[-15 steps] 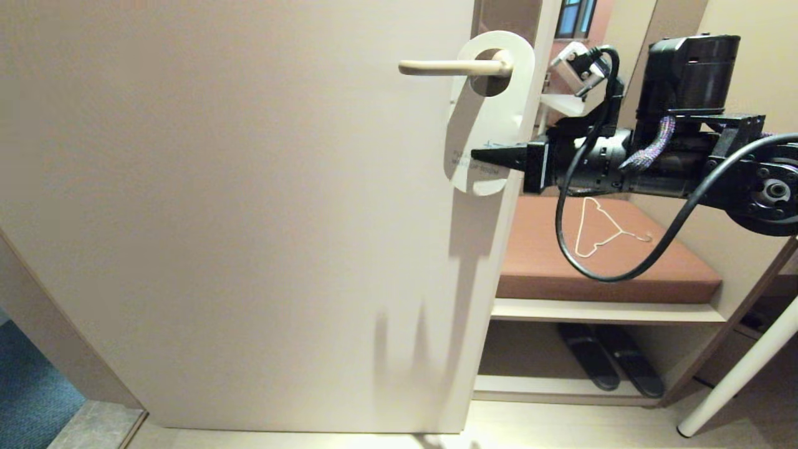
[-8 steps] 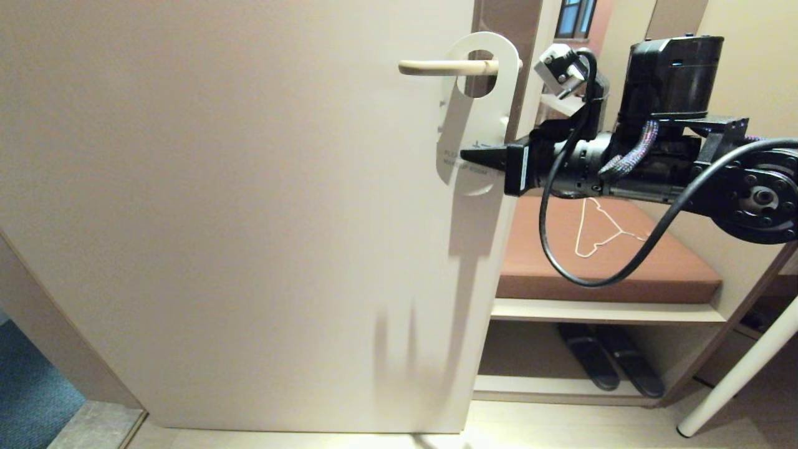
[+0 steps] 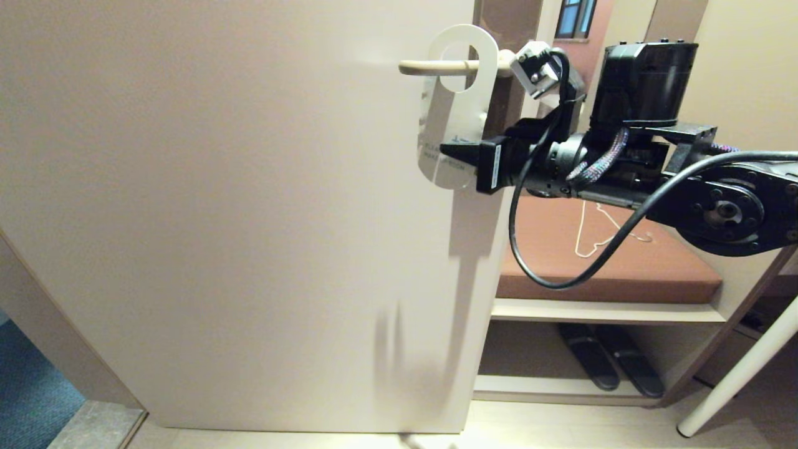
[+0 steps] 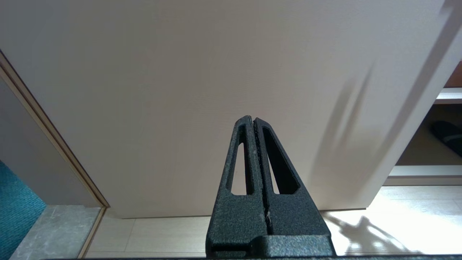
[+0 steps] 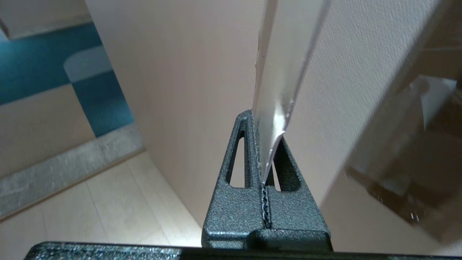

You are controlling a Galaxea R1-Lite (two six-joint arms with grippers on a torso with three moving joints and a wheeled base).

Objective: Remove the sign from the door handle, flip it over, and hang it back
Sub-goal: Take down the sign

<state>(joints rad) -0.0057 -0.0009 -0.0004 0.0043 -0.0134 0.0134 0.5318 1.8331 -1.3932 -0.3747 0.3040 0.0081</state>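
Note:
The white sign [image 3: 450, 118], with "PLEASE MAKE UP ROOM" facing me, has its oval hole around the beige door handle [image 3: 436, 66], about midway along the lever. My right gripper [image 3: 450, 151] comes in from the right and is shut on the sign's lower part. In the right wrist view the sign [image 5: 285, 65] is seen edge-on, pinched between the shut fingers, with the gripper [image 5: 260, 122] close to the door face. My left gripper [image 4: 253, 121] is shut and empty, low down, facing the door's lower part; it is out of the head view.
The beige door [image 3: 237, 218] fills the left and centre. Beyond its edge is a brown shelf [image 3: 654, 268] with a thin white wire hanger [image 3: 601, 234], dark slippers [image 3: 614, 365] below, and a white pole [image 3: 742, 374] at the lower right. Blue carpet [image 3: 31, 386] lies at the far left.
My right gripper has moved left, holding the sign, sliding its hole along the handle from the base towards the free end. The left gripper shows no change.

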